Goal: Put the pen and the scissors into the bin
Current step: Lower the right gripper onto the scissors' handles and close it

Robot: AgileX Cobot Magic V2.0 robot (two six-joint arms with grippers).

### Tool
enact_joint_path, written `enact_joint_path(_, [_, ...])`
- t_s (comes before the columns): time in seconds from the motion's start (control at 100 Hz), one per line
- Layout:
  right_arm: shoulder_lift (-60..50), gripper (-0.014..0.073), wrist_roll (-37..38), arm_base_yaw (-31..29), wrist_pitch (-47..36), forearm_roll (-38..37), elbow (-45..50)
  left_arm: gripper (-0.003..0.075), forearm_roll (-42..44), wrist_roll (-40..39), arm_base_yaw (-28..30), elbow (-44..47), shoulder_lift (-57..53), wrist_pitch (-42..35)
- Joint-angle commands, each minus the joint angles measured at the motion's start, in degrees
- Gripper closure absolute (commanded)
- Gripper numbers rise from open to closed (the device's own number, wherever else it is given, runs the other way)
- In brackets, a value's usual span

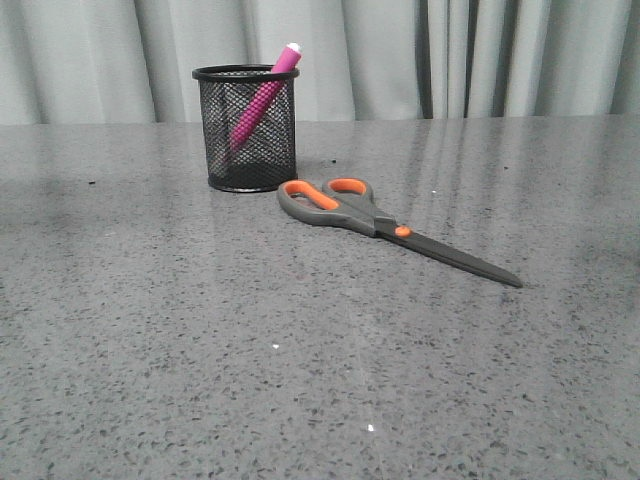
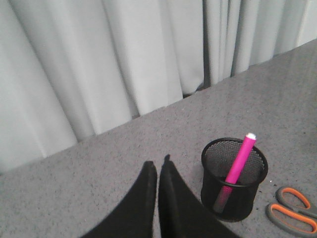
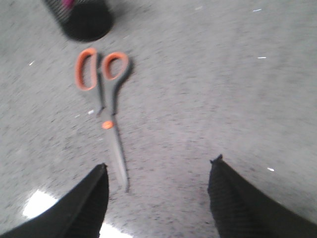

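Observation:
The pink pen stands tilted inside the black mesh bin, its white cap above the rim. The scissors lie flat on the table just right of the bin, orange loops toward it, blades pointing front right. Neither arm shows in the front view. In the left wrist view my left gripper is shut and empty, beside the bin with the pen in it. In the right wrist view my right gripper is open and empty above the table, near the blade tips of the scissors.
The grey speckled table runs back to pale curtains. The bin's base shows beyond the scissors' loops in the right wrist view. The scissors' loops show at the edge of the left wrist view.

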Motion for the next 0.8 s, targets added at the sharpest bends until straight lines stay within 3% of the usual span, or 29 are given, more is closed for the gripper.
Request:
enact_joint_path(0.0, [5.6, 0.0194, -1.2, 3.8, 3.5, -0.8, -8.1, 0.0740, -3.6, -1.1, -1.7, 3.6, -3.8, -6.8])
enact_joint_path(0.28, [22.8, 0.0194, 0.9, 15.1, 8.6, -11.5, -20.7, 0.0740, -3.7, -1.1, -2.9, 13.5, -12.6, -11.2])
enact_joint_path(0.79, [38.7, 0.0194, 1.3, 16.0, 10.3, -10.0, -28.2, 0.0740, -4.0, -1.1, -2.9, 16.3, -17.6, -12.5])
